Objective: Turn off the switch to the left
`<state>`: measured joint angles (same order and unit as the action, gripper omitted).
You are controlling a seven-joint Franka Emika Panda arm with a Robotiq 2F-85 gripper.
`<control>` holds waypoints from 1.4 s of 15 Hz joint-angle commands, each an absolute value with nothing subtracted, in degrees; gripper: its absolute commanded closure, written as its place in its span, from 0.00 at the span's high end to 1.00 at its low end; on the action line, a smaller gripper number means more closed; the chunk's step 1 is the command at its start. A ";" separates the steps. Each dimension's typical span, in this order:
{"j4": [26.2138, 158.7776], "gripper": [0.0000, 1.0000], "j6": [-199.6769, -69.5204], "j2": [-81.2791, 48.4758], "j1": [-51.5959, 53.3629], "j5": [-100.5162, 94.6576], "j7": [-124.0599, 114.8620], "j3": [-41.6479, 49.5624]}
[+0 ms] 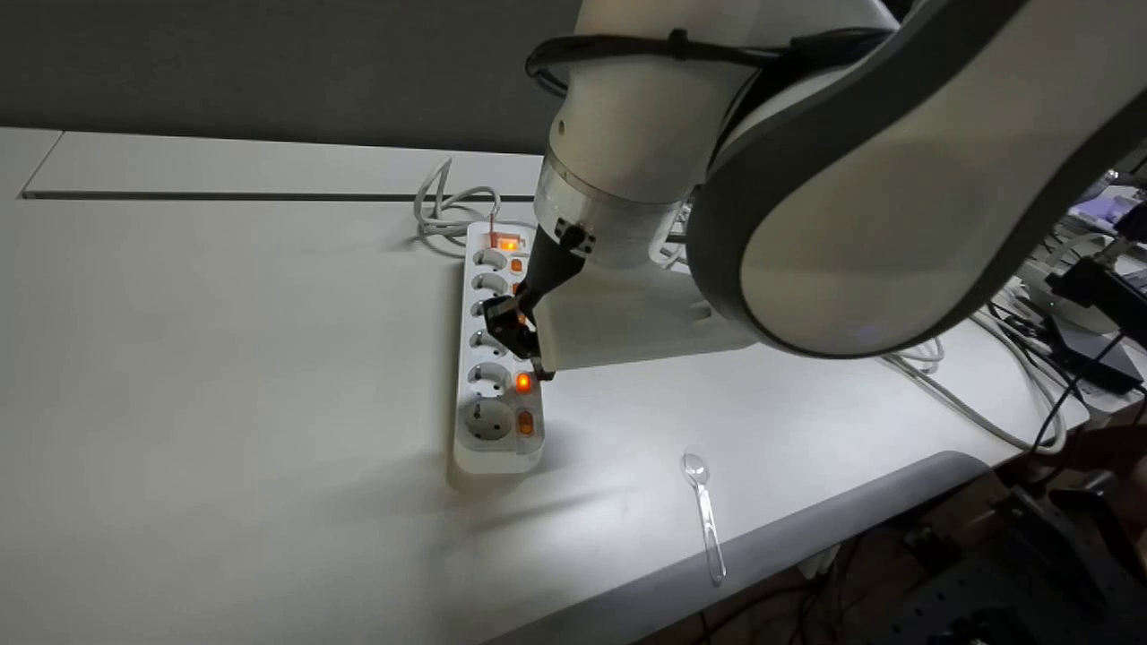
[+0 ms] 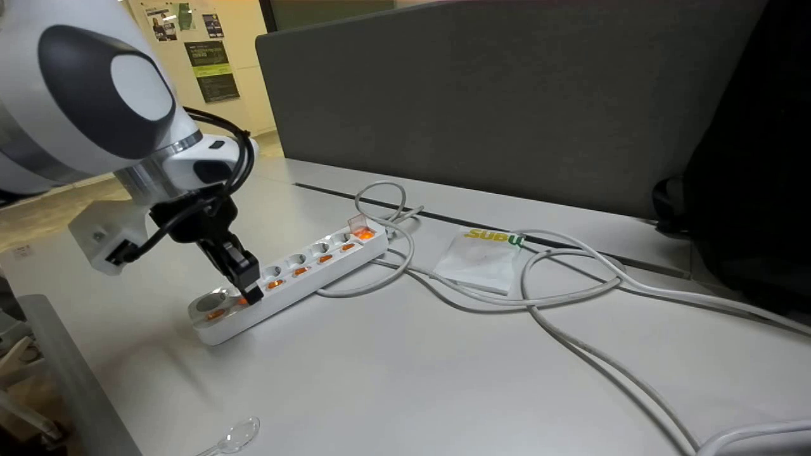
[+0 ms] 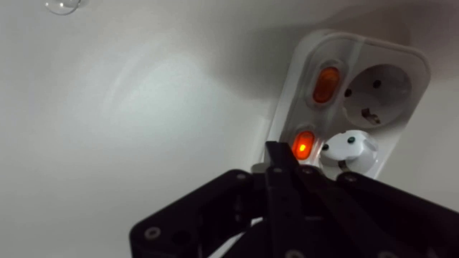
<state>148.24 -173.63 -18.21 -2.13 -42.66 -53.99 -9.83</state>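
A white power strip (image 1: 499, 461) with a row of sockets and orange switches lies on the table; it also shows in an exterior view (image 2: 298, 288) and the wrist view (image 3: 285, 114). Its end switch (image 3: 326, 85) looks unlit. The neighbouring switch (image 3: 303, 145) glows; it also glows in an exterior view (image 1: 523, 382). The lit main switch (image 2: 363, 234) at the far end has a raised clear cover. My gripper (image 3: 281, 154) is shut and empty, its tips right beside the glowing switch, at the strip's edge. Contact cannot be told. The gripper also shows in an exterior view (image 2: 251, 294).
A clear plastic spoon (image 1: 702, 502) lies near the table's front edge. White cables (image 2: 405, 253) loop behind and beside the strip. A white paper packet (image 2: 481, 259) lies beyond them. A grey partition (image 2: 507, 95) stands at the back, with a black bag (image 2: 728, 177) beside it.
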 commanded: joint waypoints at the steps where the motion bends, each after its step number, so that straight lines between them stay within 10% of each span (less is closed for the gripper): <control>1: 149.06 0.00 -171.48 -15.48 -6.43 -36.91 -50.13 -14.62; 11: 148.25 0.00 -169.06 -15.74 -0.10 3.89 -19.28 -14.67; 21: 148.24 0.00 -167.76 -15.27 9.78 3.46 -18.96 -4.39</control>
